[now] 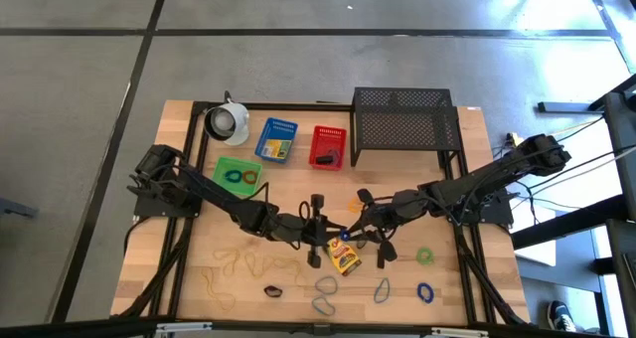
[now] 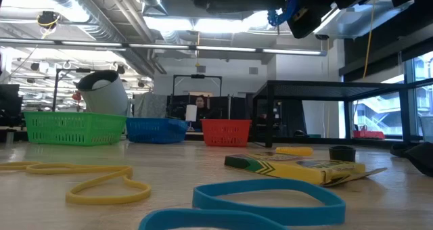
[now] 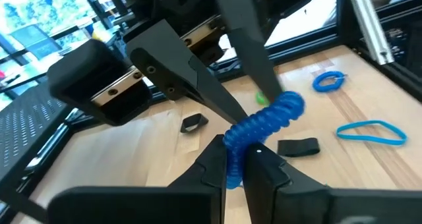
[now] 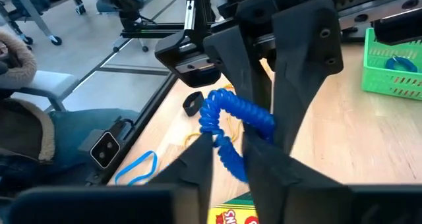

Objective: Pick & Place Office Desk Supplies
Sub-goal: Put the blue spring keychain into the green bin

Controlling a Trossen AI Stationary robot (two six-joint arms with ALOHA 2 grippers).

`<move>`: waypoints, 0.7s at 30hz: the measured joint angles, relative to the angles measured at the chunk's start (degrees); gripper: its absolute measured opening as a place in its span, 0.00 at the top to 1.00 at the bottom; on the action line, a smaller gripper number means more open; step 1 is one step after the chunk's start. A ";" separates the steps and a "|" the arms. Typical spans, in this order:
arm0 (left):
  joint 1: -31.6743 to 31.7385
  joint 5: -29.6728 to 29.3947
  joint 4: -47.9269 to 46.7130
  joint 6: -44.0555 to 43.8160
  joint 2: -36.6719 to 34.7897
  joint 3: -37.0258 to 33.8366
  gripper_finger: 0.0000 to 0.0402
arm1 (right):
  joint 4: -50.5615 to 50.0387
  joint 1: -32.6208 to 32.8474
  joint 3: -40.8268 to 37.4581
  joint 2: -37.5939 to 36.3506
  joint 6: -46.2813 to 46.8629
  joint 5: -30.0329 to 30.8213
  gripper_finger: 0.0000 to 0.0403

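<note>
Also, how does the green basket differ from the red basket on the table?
The green basket holds rubber-band loops; the red basket holds small dark items. The green basket stands apart from the black mesh rack; the red basket sits beside it. Both are small open baskets.

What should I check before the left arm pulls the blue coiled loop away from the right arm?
1. Left tool shut on the blue coiled plastic loop: ok.
2. Right tool has let go of the loop: cannot tell.
3. Loop is lifted off the wooden table: ok, it hangs in the air between both tools.
4. Table under the tools is free: not ok, the yellow-green cardboard crayon box lies close below them.
5. Green plastic basket on the left arm's side has room: ok, only a few bands inside.
</note>
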 joint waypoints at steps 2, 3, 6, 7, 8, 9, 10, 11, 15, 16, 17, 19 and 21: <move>0.02 -0.91 -0.09 -0.91 0.00 -0.04 0.94 | 0.00 0.00 0.02 0.00 0.00 0.19 0.71; 0.01 -1.12 -0.09 -1.45 0.00 -0.04 0.94 | 0.02 0.00 0.02 -0.02 0.00 0.19 0.68; 0.02 -1.59 0.37 -3.30 -0.02 -0.04 0.94 | -0.49 0.00 0.02 -1.00 0.00 0.17 0.60; 0.02 -2.11 0.58 -4.15 -0.09 -0.04 0.94 | -0.94 0.00 0.01 -1.69 0.00 0.21 0.58; 0.02 -2.39 0.70 -5.09 -0.14 -0.04 0.94 | -1.61 -0.03 0.01 -2.60 0.00 0.78 0.56; -0.04 -2.75 0.57 -6.10 -0.28 -0.04 0.94 | -2.31 -0.09 0.01 -3.72 0.02 1.26 0.54; -0.09 -3.25 0.43 -7.07 -0.55 -0.04 0.94 | -3.18 -0.20 0.02 -4.82 0.16 1.44 0.53; -0.09 -3.28 0.39 -8.10 -0.94 -0.04 0.94 | -4.66 -0.21 0.02 -6.13 0.66 1.63 0.52; 0.16 -4.45 0.48 -10.96 -3.37 -0.02 0.93 | -11.14 -0.04 0.02 -10.44 3.33 1.00 0.50; 0.17 -5.23 0.44 -11.38 -4.10 -0.02 0.93 | -12.47 -0.06 0.02 -11.27 4.15 0.93 0.50; 0.13 -5.90 0.42 -11.42 -4.87 -0.02 0.93 | -13.67 -0.08 0.03 -11.85 4.83 0.93 0.50; 0.06 -7.62 0.40 -11.33 -6.71 -0.02 0.93 | -15.71 -0.11 0.02 -12.44 6.14 1.02 0.51; 0.08 -8.94 0.42 -11.34 -8.51 0.05 0.93 | -15.97 -0.04 0.02 -12.55 6.53 0.86 0.52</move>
